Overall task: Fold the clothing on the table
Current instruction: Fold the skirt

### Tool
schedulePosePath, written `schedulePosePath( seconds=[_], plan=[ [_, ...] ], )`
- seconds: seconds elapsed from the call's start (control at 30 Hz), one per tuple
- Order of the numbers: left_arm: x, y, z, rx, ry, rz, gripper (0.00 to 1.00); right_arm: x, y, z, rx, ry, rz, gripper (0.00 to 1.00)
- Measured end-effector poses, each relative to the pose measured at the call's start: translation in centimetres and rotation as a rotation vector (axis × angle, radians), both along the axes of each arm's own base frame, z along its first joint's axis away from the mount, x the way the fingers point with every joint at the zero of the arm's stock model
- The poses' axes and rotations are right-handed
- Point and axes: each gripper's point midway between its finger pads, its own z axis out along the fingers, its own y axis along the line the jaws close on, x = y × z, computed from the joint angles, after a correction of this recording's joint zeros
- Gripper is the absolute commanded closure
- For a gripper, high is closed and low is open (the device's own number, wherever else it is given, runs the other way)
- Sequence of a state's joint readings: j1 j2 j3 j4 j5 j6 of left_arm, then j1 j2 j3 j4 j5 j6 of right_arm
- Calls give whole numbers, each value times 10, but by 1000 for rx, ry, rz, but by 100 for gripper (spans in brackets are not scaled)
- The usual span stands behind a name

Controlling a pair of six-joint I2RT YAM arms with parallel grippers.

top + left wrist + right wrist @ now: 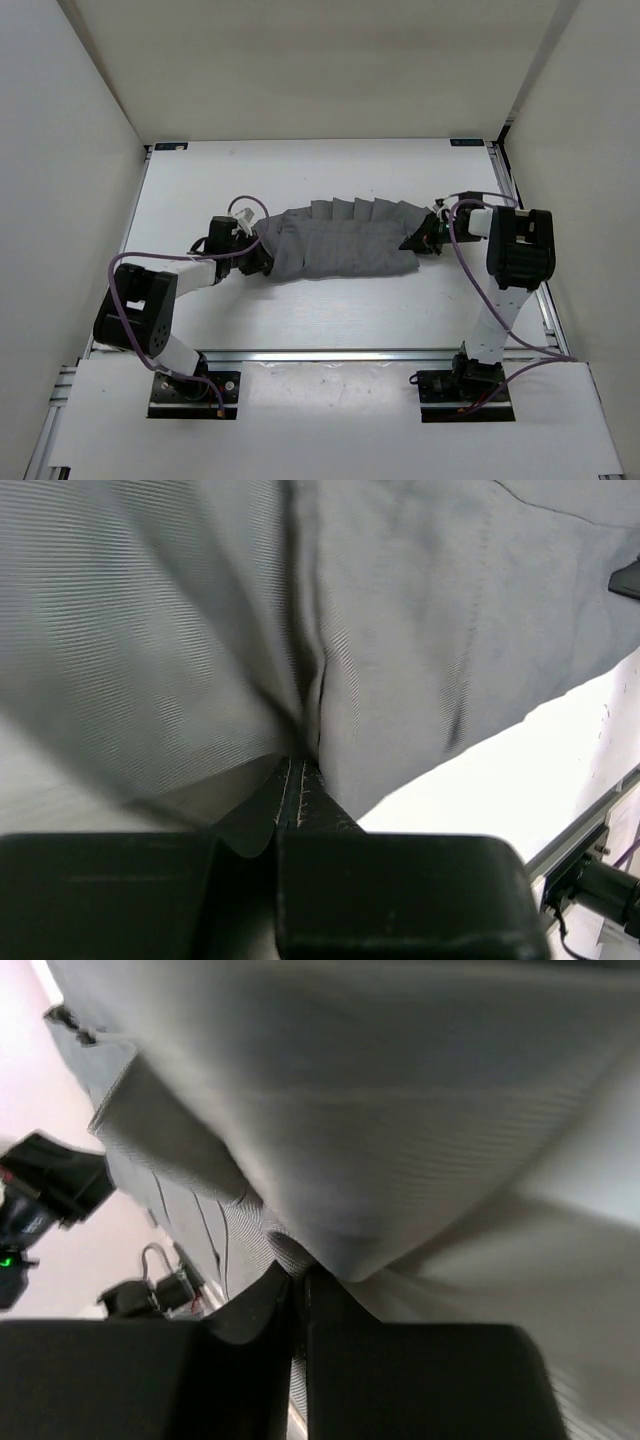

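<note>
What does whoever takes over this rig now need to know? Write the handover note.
Left gripper: shut on the left end of the skirt.
Right gripper: shut on its right end.
Skirt: gathered into a long band across the middle of the table, pleats showing along its far edge.
Done: both ends gripped; it looks folded once lengthwise.
Left: probably bring the ends together, lay it flat, release.

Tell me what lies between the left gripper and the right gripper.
The grey pleated skirt fills the whole stretch: the left gripper pinches one end, the right gripper the other. The top view shows it.
</note>
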State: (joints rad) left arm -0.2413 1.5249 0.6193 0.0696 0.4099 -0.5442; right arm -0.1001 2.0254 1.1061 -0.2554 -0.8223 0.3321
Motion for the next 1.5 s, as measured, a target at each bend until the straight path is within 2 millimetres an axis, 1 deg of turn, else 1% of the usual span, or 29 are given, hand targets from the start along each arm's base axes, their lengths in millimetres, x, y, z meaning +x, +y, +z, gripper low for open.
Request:
schedulePosePath(
  seconds=[0.13,0.2,0.27,0.33,0.4,0.47,0.53,0.6,0.63,0.7,0.73,0.8,0.87,0.93,0.97,1.03,1.1,1.13,1.2,1.27,1.37,1.5],
  plan=[
    [-4,-8,-3,-1,4,-22,100,-12,12,1,18,35,14,100],
    [-5,-10,-2,-2,3,-28,100,-20,12,4,-37,45,11,100],
    [-7,-10,-3,-1,5,-30,100,-34,11,14,-95,43,11,100],
    [-15,-9,-7,1,14,-31,100,-48,7,27,-163,30,5,100],
    [-29,-6,-12,1,35,-30,100,-63,1,40,-228,25,-8,100],
    [-42,-7,-17,0,52,-38,100,-70,-10,47,-281,28,-35,100],
    [-56,-12,-20,-14,74,-57,100,-74,-23,53,-336,37,-68,100],
    [-62,-17,-19,-23,78,-74,100,-75,-31,61,-381,47,-86,100],
    [-63,-19,-19,-25,78,-82,100,-72,-32,66,-394,39,-87,100],
    [-65,-22,-18,-28,79,-90,100,-61,-23,84,-422,-3,-65,100],
    [-65,-22,-19,-28,80,-89,100,-53,-13,96,-426,-43,-40,100],
    [-65,-22,-19,-30,83,-86,100,-38,19,121,-413,-132,29,100],
    [-64,-22,-19,-32,80,-84,100,-28,64,144,-382,-221,124,100],
    [-63,-22,-18,-35,78,-81,100,-28,109,155,-344,-270,227,100],
    [-62,-22,-19,-35,78,-78,100,-31,134,158,-326,-286,287,100],
    [-61,-21,-19,-37,79,-71,100,-40,174,156,-297,-293,389,100],
    [-59,-19,-20,-40,82,-64,100,-49,211,147,-277,-289,486,100],
    [-58,-18,-20,-40,82,-60,100,-53,225,141,-271,-283,527,99],
    [-54,-15,-19,-41,81,-47,100,-62,248,128,-264,-264,596,99],
    [-50,-11,-19,-40,79,-30,100,-69,264,116,-264,-241,648,100],
    [-44,-6,-18,-40,77,-7,100,-77,276,103,-259,-214,693,100],
    [-41,-2,-19,-38,77,9,100,-82,285,97,-244,-192,718,100]
  ],
)
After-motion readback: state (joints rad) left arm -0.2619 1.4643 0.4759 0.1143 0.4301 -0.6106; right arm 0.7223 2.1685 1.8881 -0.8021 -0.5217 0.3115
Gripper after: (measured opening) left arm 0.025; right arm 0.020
